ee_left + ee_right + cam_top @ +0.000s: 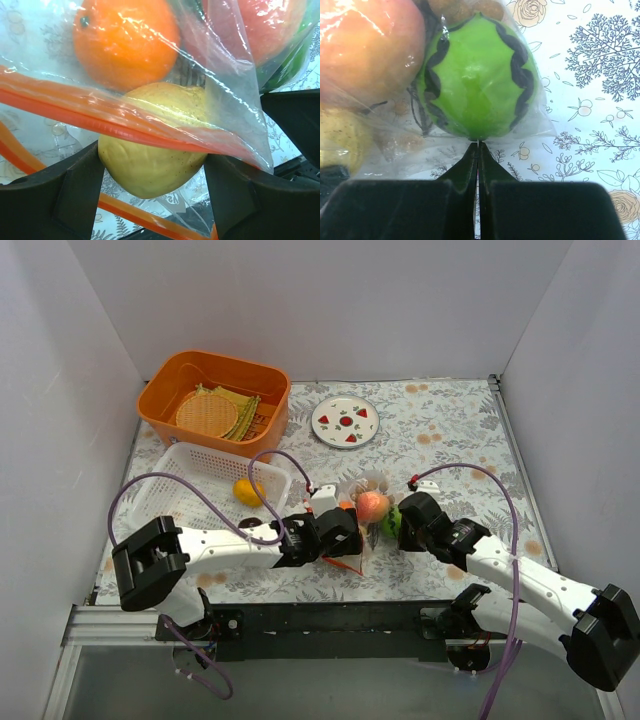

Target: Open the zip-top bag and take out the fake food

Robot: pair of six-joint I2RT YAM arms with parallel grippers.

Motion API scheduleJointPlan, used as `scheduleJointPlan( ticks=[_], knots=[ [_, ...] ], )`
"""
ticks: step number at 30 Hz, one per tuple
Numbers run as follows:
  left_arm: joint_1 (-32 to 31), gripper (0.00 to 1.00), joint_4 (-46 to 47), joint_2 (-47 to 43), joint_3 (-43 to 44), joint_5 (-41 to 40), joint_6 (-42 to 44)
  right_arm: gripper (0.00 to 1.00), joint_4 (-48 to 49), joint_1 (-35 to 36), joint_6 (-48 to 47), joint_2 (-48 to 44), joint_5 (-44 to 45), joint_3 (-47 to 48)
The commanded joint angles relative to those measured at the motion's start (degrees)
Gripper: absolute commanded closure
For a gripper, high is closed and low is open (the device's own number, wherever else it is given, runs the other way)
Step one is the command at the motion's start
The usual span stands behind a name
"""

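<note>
The clear zip-top bag (362,495) lies at the table's middle with its orange zip strip (75,107) open. It holds an orange fruit (125,40), a red-pink peach (365,45), a green striped ball (480,75) and tan nut bits (395,142). My left gripper (154,160) is shut on a yellow pear-like fruit (150,170) at the bag's mouth, one finger on each side. My right gripper (478,145) is shut on the bag's clear edge just below the green ball. In the top view the grippers (340,535) (405,520) flank the bag.
A white mesh basket (190,475) at the left holds a yellow lemon (247,492). Behind it an orange bin (215,370) holds a woven mat (205,412). A white plate (345,421) sits at the back centre. Walls close in on three sides.
</note>
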Motion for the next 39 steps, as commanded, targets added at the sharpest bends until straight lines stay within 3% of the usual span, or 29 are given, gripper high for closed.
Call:
scheduleJointPlan(
  ticks=[1,18,25,33,39],
  knots=[
    [-0.22,0.45,-8.44,-0.39,5.50,-4.21,5.00,0.99,2.19,-0.53,-1.19,0.23,0.91,1.36],
    [-0.22,0.13,-7.04,2.60,5.41,-1.40,8.70,0.99,2.19,-1.06,-3.04,1.99,0.72,4.09],
    [-0.22,0.10,-7.48,1.02,4.45,-2.63,7.65,0.99,2.37,-3.60,-4.53,2.87,-0.15,4.26],
    [0.13,0.04,-1.51,-4.95,-0.64,-2.19,6.15,0.99,2.10,-4.92,-4.71,2.52,-1.38,3.38],
    [1.10,0.11,-2.03,-5.67,-1.36,-4.30,2.55,0.99,1.93,-5.01,-4.36,1.64,-2.35,2.86]
  ],
)
